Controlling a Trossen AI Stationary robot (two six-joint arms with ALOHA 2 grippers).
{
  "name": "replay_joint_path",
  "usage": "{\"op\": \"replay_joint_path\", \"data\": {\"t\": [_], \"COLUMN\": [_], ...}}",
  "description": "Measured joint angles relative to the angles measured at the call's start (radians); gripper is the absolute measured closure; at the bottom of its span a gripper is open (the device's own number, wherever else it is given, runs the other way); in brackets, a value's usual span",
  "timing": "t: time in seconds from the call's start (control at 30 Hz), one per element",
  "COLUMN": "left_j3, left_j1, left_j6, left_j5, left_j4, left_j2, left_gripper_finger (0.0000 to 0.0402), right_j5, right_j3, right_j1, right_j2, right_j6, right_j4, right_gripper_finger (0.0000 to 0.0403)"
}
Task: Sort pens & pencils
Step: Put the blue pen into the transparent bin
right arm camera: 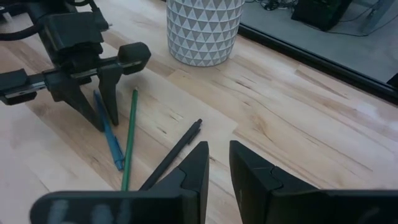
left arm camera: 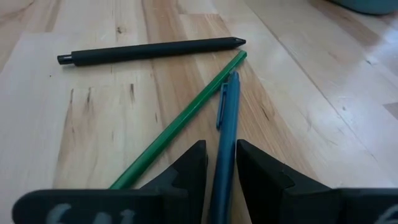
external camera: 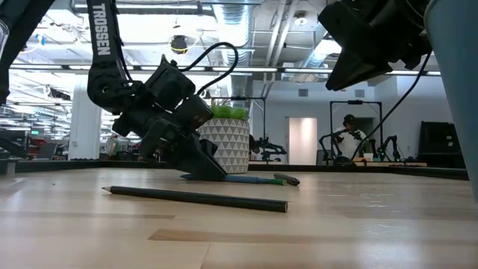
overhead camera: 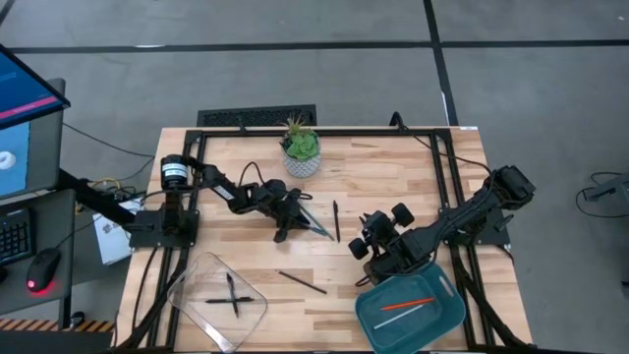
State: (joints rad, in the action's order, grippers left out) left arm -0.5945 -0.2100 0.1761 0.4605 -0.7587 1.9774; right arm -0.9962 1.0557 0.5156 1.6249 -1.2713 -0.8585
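Note:
My left gripper [left arm camera: 221,143] points down at a slant onto the table in front of the plant pot [overhead camera: 301,152]. It is open by a narrow gap, one finger on each side of a blue pen [left arm camera: 227,118] that lies flat on the wood. A green pencil [left arm camera: 186,115] lies just outside one finger, with a black pen [left arm camera: 149,51] beyond both tips. Another dark pencil [overhead camera: 302,282] lies nearer the table's near edge. My right gripper [right arm camera: 219,152] hangs above the table beside the teal bin [overhead camera: 447,324], slightly open and empty. My left gripper's fingers [left arm camera: 255,168] straddle the blue pen's front half, coming from above at a slant and lying along it. The pen rests flat on the table. Whether either finger touches it, I cannot tell.
A clear tray [overhead camera: 192,270] at the near left holds two crossed black pens [overhead camera: 231,295]. The teal bin at the near right holds an orange-red pencil [overhead camera: 408,304] and a pale one. The dark pencil lies between tray and bin. Black cables run along the table's frame.

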Motion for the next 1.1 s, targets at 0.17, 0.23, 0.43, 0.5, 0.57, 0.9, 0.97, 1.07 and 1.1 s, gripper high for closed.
{"op": "replay_joint_path", "data": {"t": [0.17, 0.23, 0.43, 0.5, 0.57, 0.9, 0.97, 1.07, 1.1], "left_j3": [0.0, 0.0, 0.001, 0.0, 0.0, 0.0, 0.0, 0.0, 0.001], "left_j1": [0.0, 0.0, 0.0, 0.0, 0.0, 0.0, 0.0, 0.0, 0.0], "left_j6": [0.002, 0.002, 0.014, 0.023, 0.026, 0.025, 0.025, 0.034, 0.042], "left_j5": [0.003, 0.003, 0.042, 0.051, 0.05, 0.045, 0.044, 0.044, 0.044], "left_j4": [0.001, 0.0, 0.006, 0.015, 0.019, 0.022, 0.022, 0.022, 0.022], "left_j2": [0.0, 0.0, 0.002, 0.002, 0.002, 0.001, 0.001, 0.001, 0.001], "left_gripper_finger": [0.0317, 0.0317, 0.0317, 0.0317, 0.0317, 0.0317, 0.0317, 0.0317, 0.0317], "right_j5": [0.0, 0.0, 0.0, 0.0, 0.0, 0.0, 0.0, 0.0, 0.0], "right_j3": [0.0, 0.0, 0.0, 0.0, 0.0, 0.0, 0.0, 0.0, 0.0], "right_j1": [0.0, 0.0, 0.0, 0.0, 0.0, 0.0, 0.0, 0.0, 0.0], "right_j2": [0.0, 0.0, 0.0, 0.0, 0.0, 0.0, 0.0, 0.0, 0.0], "right_j6": [0.0, 0.0, 0.0, 0.0, 0.0, 0.0, 0.0, 0.0, 0.0], "right_j4": [0.0, 0.0, 0.0, 0.0, 0.0, 0.0, 0.0, 0.0, 0.0], "right_gripper_finger": [0.0316, 0.0316, 0.0316, 0.0316, 0.0316, 0.0316, 0.0316, 0.0316, 0.0316]}}
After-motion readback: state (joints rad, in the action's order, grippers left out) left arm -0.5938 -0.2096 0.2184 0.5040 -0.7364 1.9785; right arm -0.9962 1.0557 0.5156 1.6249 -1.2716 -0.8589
